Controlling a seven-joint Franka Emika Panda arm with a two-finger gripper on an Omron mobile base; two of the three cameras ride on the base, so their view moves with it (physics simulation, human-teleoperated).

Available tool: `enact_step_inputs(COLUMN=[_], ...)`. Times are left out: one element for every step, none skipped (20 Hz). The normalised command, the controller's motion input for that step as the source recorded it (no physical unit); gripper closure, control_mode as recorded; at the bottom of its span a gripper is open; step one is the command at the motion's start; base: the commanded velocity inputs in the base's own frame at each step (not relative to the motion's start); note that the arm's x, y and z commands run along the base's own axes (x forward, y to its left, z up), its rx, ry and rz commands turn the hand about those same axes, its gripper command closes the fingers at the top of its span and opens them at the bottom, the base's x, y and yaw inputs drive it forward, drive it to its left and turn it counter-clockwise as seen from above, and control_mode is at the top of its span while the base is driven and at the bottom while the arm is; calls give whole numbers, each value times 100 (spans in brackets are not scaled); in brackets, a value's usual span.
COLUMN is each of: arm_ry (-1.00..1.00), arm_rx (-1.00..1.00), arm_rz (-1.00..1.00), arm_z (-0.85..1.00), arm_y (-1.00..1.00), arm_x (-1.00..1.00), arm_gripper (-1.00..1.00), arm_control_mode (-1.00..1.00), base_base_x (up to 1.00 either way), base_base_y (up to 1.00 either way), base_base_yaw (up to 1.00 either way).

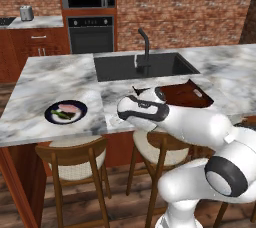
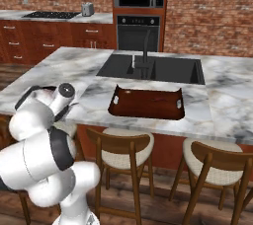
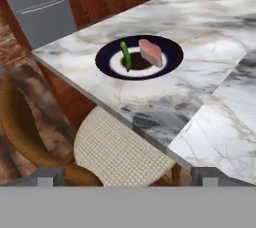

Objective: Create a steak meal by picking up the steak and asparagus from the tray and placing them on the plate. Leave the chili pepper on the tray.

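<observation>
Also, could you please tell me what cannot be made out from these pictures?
1. Chili pepper: in the right base view, anything on the tray is too small and dark to identify.
2. Tray's near left part: in the left base view, covered by the arm.

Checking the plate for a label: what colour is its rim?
Dark navy; the plate shows best in the hand view.

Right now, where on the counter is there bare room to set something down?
Bare marble lies between the plate and the sink, and between plate and tray. The plate is crowded: steak and asparagus fill its middle. The faucet stands over the sink's back edge.
</observation>
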Motion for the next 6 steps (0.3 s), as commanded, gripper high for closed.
enact_step_inputs(arm_ry=[-10, -7, -7, -5, -4, -3], arm_rx=[41, 40, 39, 37, 35, 34], arm_rz=[0, 0, 0, 0, 0, 0], arm_z=[100, 100, 100, 100, 100, 100], arm_y=[-100, -100, -100, -100, -100, -100], arm_x=[-52, -54, -56, -59, -61, -63], arm_gripper=[-100, -100, -100, -100, -100, -100], arm_control_mode=[-100, -100, -100, -100, -100, -100], base_base_x=[0, 0, 0, 0, 0, 0], base_base_y=[0, 0, 0, 0, 0, 0], base_base_yaw=[0, 0, 0, 0, 0, 0])
